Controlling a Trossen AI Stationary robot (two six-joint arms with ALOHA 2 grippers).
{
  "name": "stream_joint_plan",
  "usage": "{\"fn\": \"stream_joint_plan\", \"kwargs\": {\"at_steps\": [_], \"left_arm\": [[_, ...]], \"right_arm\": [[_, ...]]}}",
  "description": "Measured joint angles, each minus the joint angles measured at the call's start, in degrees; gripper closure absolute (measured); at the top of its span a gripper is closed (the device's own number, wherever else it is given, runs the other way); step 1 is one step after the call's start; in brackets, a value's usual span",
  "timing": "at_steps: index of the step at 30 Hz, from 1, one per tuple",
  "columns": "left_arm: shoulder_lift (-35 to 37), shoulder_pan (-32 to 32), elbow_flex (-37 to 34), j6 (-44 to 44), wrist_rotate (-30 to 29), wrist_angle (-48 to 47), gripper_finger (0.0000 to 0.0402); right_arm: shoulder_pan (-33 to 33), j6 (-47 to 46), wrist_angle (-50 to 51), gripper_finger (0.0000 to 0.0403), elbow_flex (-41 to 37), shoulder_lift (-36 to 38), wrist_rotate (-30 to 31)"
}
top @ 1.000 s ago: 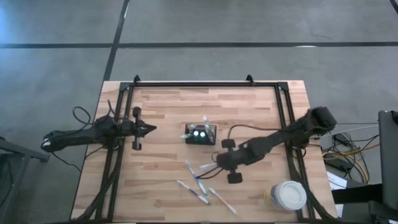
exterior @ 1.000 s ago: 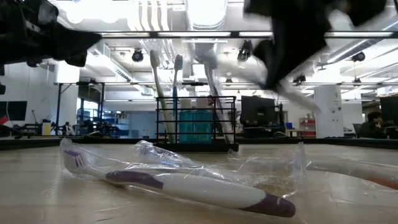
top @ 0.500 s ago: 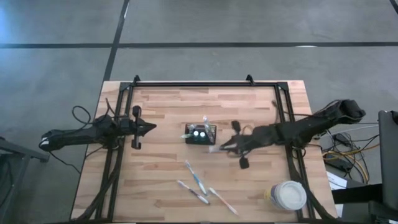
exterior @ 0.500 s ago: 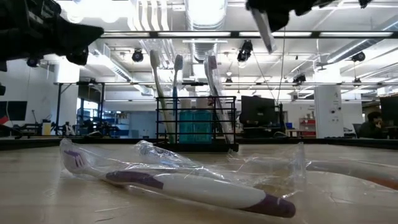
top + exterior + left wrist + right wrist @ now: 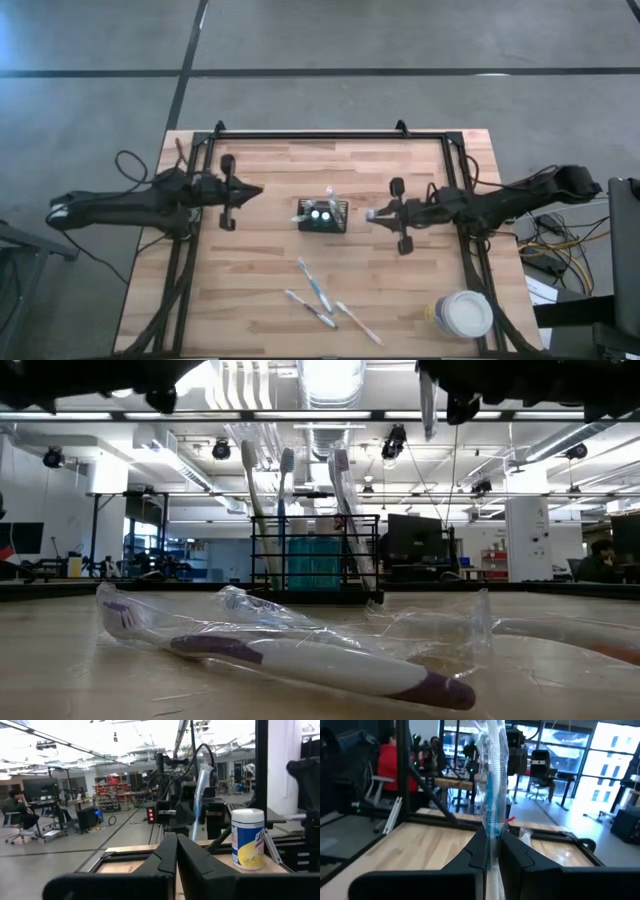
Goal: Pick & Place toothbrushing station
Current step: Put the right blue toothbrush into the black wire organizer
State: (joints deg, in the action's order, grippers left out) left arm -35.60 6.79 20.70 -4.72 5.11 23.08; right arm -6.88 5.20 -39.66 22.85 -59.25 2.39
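1. Holding a plastic-wrapped toothbrush (image 5: 490, 785), my right gripper (image 5: 374, 214) sits clenched on it just right of the wire-mesh caddy (image 5: 322, 216); in the right wrist view the wrapped brush stands up between the two dark fingers (image 5: 517, 852).
2. Compared with a second ago, that gripper has lifted away from the loose toothbrushes (image 5: 318, 290) on the near half of the table and swung back toward the right rail, now level with the caddy.
3. I see the right arm stretched straighter across the right edge than before, when it was bent down over the scattered brushes.
4. My left gripper (image 5: 255, 190) is closed on nothing; its fingers (image 5: 167, 855) press together in the left wrist view. It has shifted a little farther from me and toward the caddy since the earlier frame, but remains well apart from it on the left.
5. The caddy stands upright at the middle of the wooden table (image 5: 270, 300), unmoved, with several toothbrushes (image 5: 290, 510) standing in it and a teal item in its centre, as the low view shows.
6. A wrapped purple-and-white toothbrush (image 5: 300, 660) lies closest to the low camera, same as before.
7. The white-lidded tub (image 5: 462, 314) stays at the near right corner.
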Motion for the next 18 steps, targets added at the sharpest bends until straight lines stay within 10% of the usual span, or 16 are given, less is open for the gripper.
{"fn": "stream_joint_plan", "kwargs": {"at_steps": [18], "left_arm": [[-33.01,-0.35,25.47,-4.08,14.53,1.36,0.0199]], "right_arm": [[4.96,1.87,0.28,0.0383,17.04,-19.32,-5.93]]}}
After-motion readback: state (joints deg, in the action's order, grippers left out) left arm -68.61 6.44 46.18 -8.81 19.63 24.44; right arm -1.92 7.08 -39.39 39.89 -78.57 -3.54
